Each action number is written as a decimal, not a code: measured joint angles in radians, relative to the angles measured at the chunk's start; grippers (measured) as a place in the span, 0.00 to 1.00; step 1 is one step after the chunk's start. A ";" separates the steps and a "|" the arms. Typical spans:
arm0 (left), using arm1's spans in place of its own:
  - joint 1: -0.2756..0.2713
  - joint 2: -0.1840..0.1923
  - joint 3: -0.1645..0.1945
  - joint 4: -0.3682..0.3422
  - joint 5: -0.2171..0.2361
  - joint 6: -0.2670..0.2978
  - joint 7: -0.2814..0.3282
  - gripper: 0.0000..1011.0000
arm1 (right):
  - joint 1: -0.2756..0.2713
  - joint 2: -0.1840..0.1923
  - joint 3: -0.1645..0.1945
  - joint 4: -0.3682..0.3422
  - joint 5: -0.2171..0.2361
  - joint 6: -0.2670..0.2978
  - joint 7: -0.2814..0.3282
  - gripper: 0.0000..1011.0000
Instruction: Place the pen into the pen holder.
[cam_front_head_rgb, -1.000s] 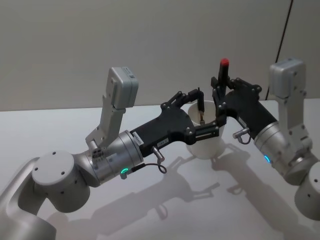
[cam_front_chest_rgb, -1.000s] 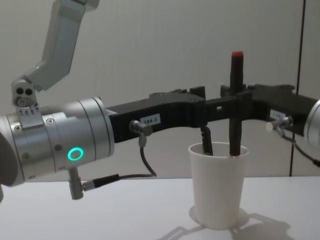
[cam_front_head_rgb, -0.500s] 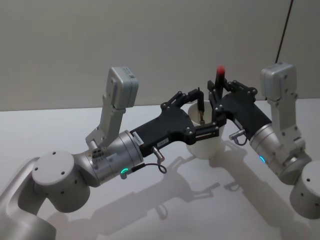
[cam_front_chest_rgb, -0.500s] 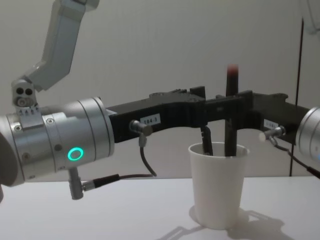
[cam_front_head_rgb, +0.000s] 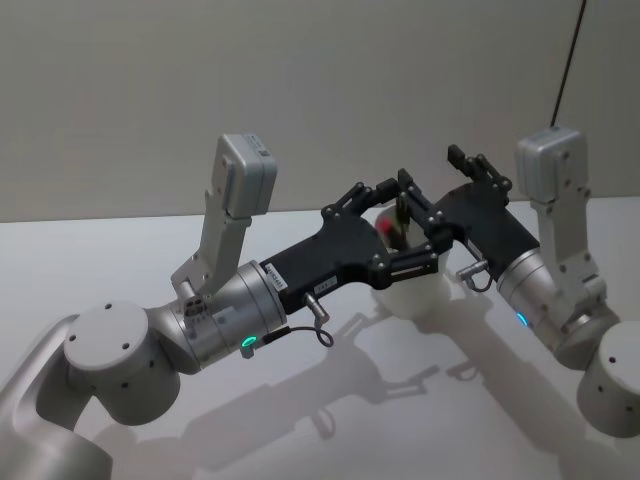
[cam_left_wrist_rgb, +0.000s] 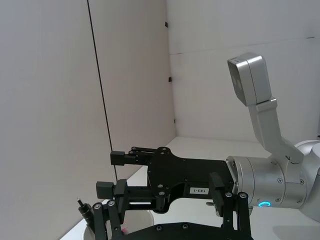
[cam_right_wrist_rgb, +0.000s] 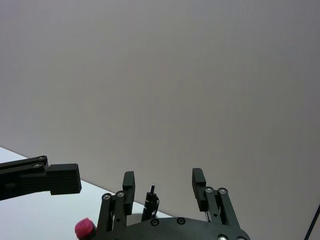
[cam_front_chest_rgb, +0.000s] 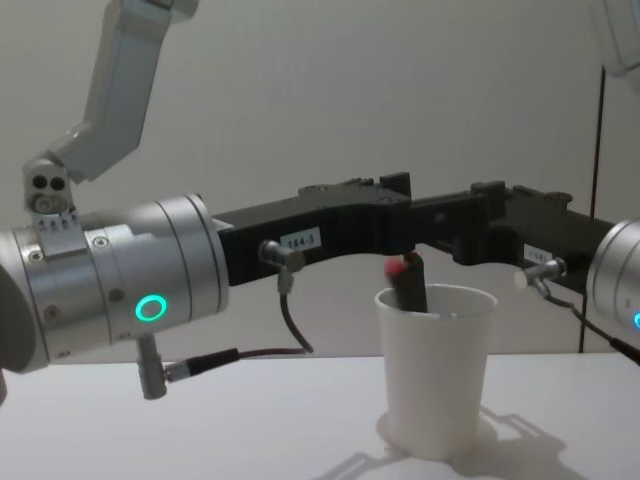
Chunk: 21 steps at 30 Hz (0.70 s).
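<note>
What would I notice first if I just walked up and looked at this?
Two black grippers meet over a white paper cup in the middle of the table: the left gripper reaches in from the left, the right gripper from the right, its fingers apart. A dark pen with a red tip leans inside the cup, poking just above the rim.

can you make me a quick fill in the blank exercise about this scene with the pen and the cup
1. The pen with the red cap leans inside the white ____.
2. The pen holder stands ____ on the table.
3. The right gripper has its fingers ____, with nothing between them.
4. The left gripper reaches over the pen holder from the robot's ____ side.

Missing words: pen holder; upright; open; left
</note>
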<state>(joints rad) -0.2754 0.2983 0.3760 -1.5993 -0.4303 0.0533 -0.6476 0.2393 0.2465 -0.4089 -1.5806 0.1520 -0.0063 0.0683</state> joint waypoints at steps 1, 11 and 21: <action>0.000 0.000 0.000 0.000 0.000 0.000 0.000 0.99 | 0.000 0.000 0.000 0.000 0.000 0.000 0.000 0.69; 0.000 0.000 0.000 0.000 0.000 0.000 0.000 0.99 | 0.001 -0.001 0.000 0.003 -0.002 -0.001 0.001 0.96; 0.000 0.000 0.000 0.000 0.000 0.000 0.000 0.99 | -0.002 0.002 0.008 -0.008 0.013 -0.004 -0.007 0.99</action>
<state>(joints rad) -0.2754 0.2982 0.3760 -1.5993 -0.4303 0.0533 -0.6476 0.2371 0.2484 -0.4009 -1.5889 0.1645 -0.0101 0.0618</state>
